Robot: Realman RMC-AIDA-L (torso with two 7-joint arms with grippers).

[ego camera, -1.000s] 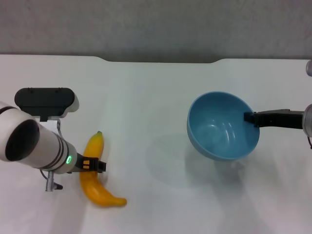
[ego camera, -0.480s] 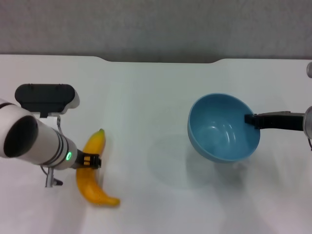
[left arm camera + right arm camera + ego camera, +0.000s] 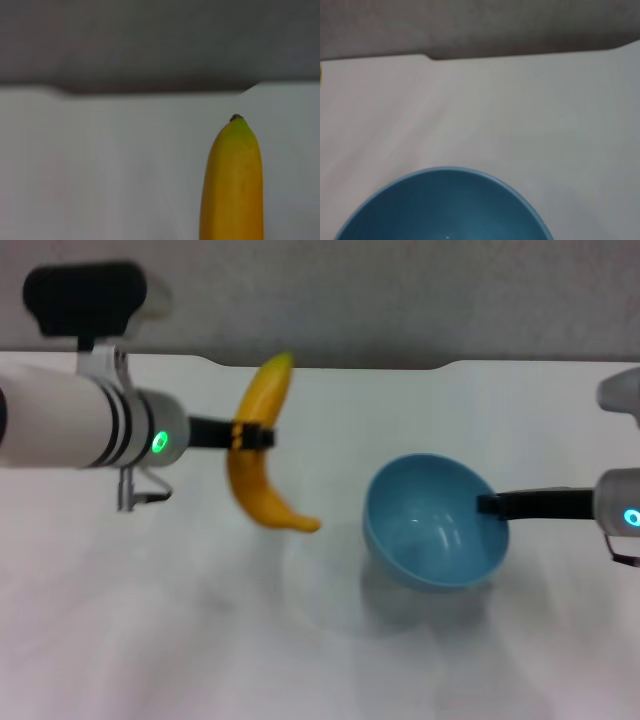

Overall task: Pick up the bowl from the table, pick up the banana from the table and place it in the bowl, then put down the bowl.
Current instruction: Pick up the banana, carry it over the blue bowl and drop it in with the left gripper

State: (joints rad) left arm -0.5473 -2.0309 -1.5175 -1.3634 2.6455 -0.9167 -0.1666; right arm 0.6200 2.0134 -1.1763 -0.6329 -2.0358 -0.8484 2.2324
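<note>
Head view: your left gripper (image 3: 250,435) pinches the banana (image 3: 262,445) around its middle and holds it in the air above the table (image 3: 120,620), left of the bowl (image 3: 434,522). The banana hangs roughly upright, green-tipped end up near the far table edge, lower end curving toward the bowl but apart from it. Your right gripper (image 3: 490,505) reaches in from the right and is clamped on the bowl's right rim. The bowl tilts, its opening turned up and toward the left arm, and a soft shadow on the table beneath it suggests it is lifted, though the blur makes that hard to confirm.

Left wrist view: you see the banana (image 3: 232,185) rising from the frame's lower edge, yellow-orange with a greenish tip and a small dark point at the very end. Behind it lie the white table (image 3: 100,165) and the notch in its far edge. The gripper's own fingers do not show here.

Right wrist view: the bowl's (image 3: 445,210) blue inside and rim fill the lower part, with the bare table (image 3: 520,110) beyond it and the notch at its far edge.
</note>
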